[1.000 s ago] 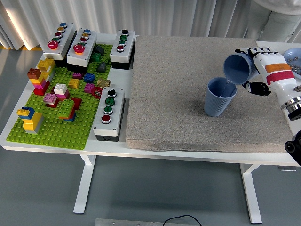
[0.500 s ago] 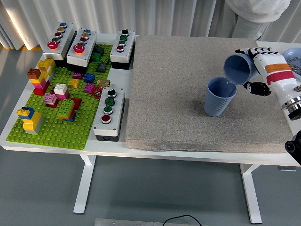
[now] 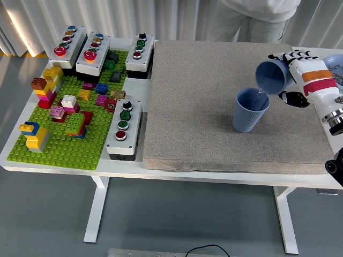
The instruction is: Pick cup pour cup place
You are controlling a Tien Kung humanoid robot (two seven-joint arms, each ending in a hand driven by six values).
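Over grey mat (image 3: 203, 101): right hand (image 3: 303, 72) clamped round tilted blue cup (image 3: 272, 78), pouring into upright blue cup (image 3: 250, 110). Next: level, set down.

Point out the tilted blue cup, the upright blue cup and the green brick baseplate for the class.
tilted blue cup (image 3: 270, 77), head view, on its open mouth.
upright blue cup (image 3: 248, 119), head view, on its ribbed outer wall.
green brick baseplate (image 3: 64, 150), head view, on a bare studded patch.

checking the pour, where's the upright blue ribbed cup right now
In the head view, the upright blue ribbed cup stands right of centre on the grey mat, beneath the tilted blue cup in the right hand.
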